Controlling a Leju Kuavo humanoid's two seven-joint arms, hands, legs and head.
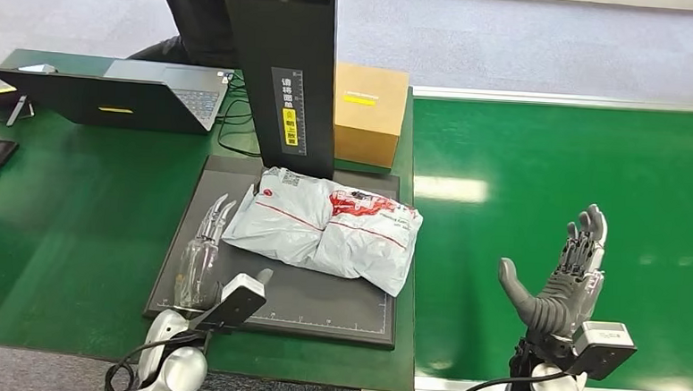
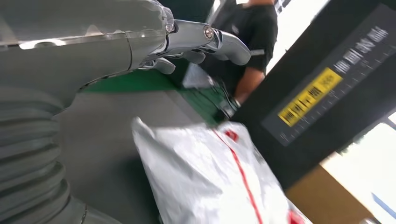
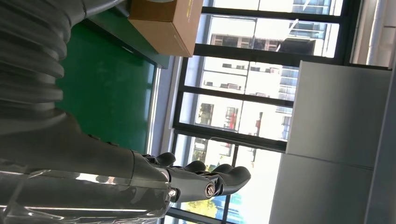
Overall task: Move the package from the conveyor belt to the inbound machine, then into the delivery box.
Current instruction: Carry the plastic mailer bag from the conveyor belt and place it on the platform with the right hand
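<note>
The left hand (image 1: 203,258) is seen empty, fingers extended, on the dark platform (image 1: 231,288) just beside the package (image 1: 327,232). The package is laid below the black column (image 1: 282,67). The right hand (image 1: 564,280) is raised over the conveyor belt (image 1: 551,161), fingers spread, nothing held.

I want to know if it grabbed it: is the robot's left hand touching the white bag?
Apart. In the head view, dark mat shows between the left hand and the white bag.

Head view: high, facing forward and down over the dark scanner mat (image 1: 293,291). Left wrist view: close, low over the mat, facing the scanner column (image 2: 322,93) at 3 o'clock; head view shares both. Right wrist view: turned sideways, facing windows (image 3: 243,93).
</note>
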